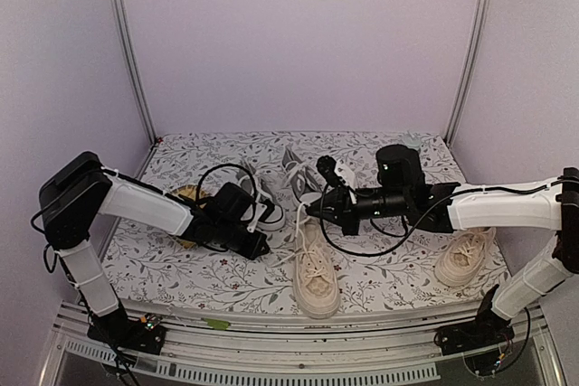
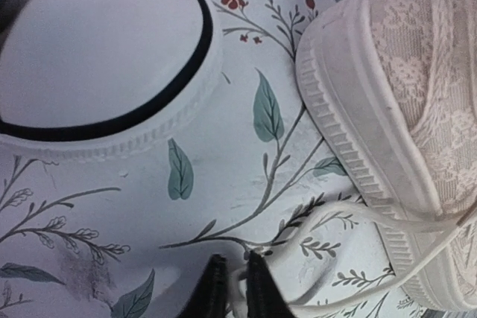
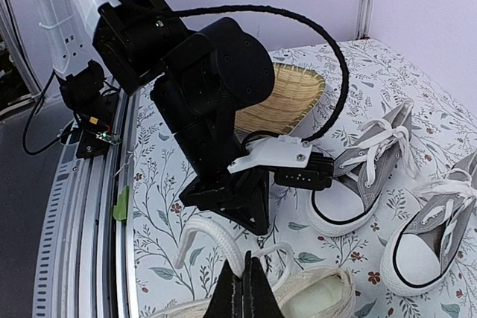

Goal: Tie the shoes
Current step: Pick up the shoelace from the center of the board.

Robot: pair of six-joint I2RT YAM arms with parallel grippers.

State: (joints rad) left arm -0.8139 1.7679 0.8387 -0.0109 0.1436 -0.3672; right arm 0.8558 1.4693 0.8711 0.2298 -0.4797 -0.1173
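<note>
left gripper (image 2: 231,292) jaws nearly together, pinching a lace (image 2: 373,216) of the cream shoe (image 1: 317,277) just to their right; shoe lies mid-table, toe toward the near edge, between both arms. right gripper (image 3: 242,288) pressed shut, seemingly on its other lace (image 3: 201,227).

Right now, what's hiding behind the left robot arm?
A woven basket sits on the flowery tablecloth. The left arm covers most of it, so most of its inside is hidden.
</note>
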